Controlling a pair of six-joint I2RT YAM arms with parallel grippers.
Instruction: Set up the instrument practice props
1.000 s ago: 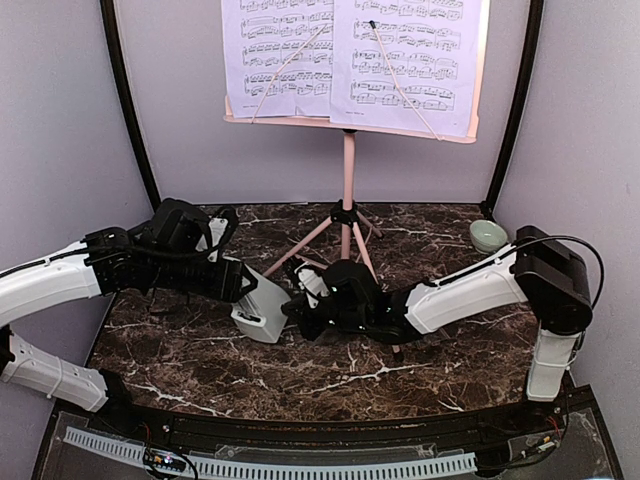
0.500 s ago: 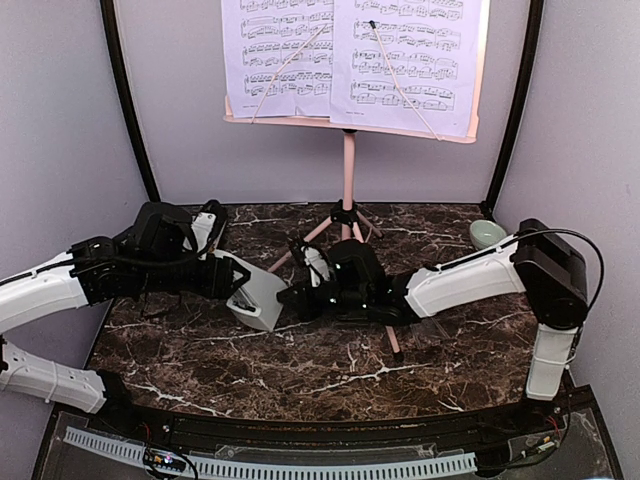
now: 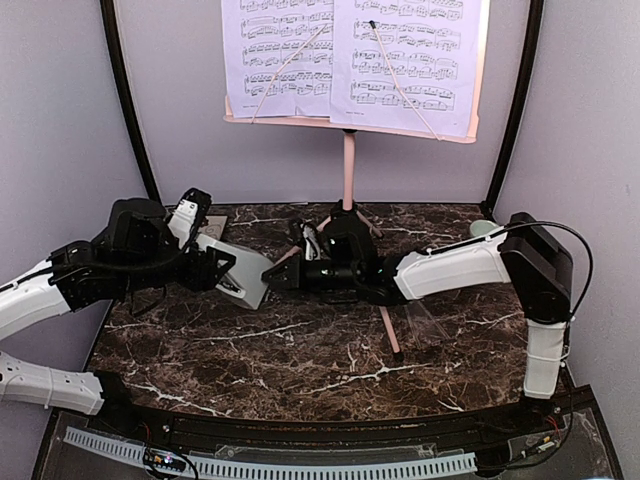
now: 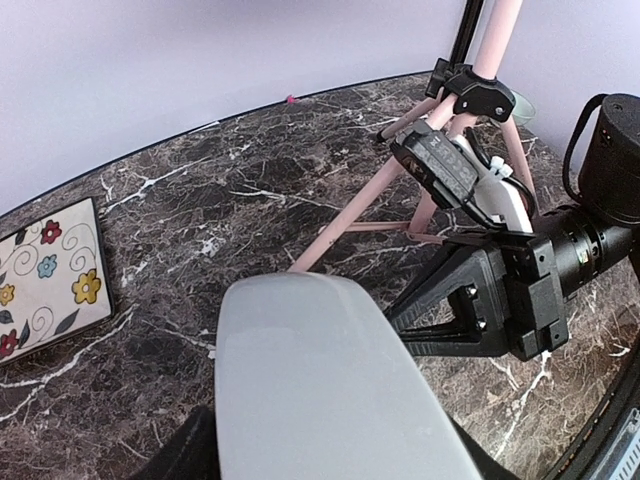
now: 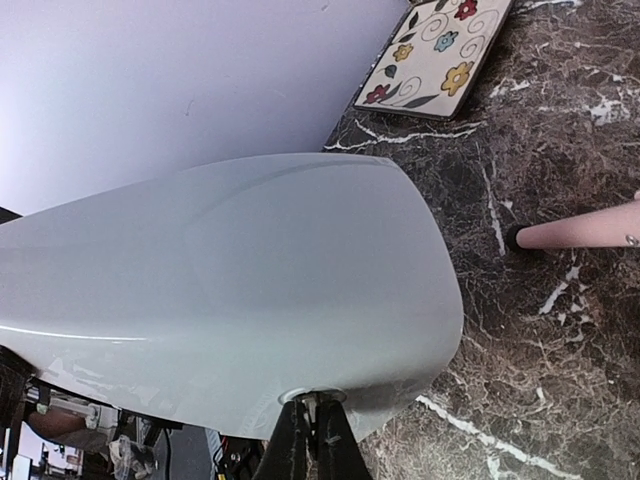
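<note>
Currently | left claw (image 3: 212,266) is gripping metronome (image 3: 240,284), tilted over table (image 3: 300,352) beside stand (image 3: 348,165) | right claw (image 3: 270,277) is sitting pressed together at its shell edge | seeming light, slick, fragile: hold broad lower sides

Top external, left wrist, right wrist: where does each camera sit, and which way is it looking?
Top external: above and behind the arms, looking forward and down at the table and pink music stand; both arms show.
Left wrist: on the left arm, looking past the grey metronome toward the stand's legs; the right tool shows.
Right wrist: on the right arm, close against the metronome; its own shut fingertips show.
Shared: both wrist views show the metronome and floral tile.
</note>
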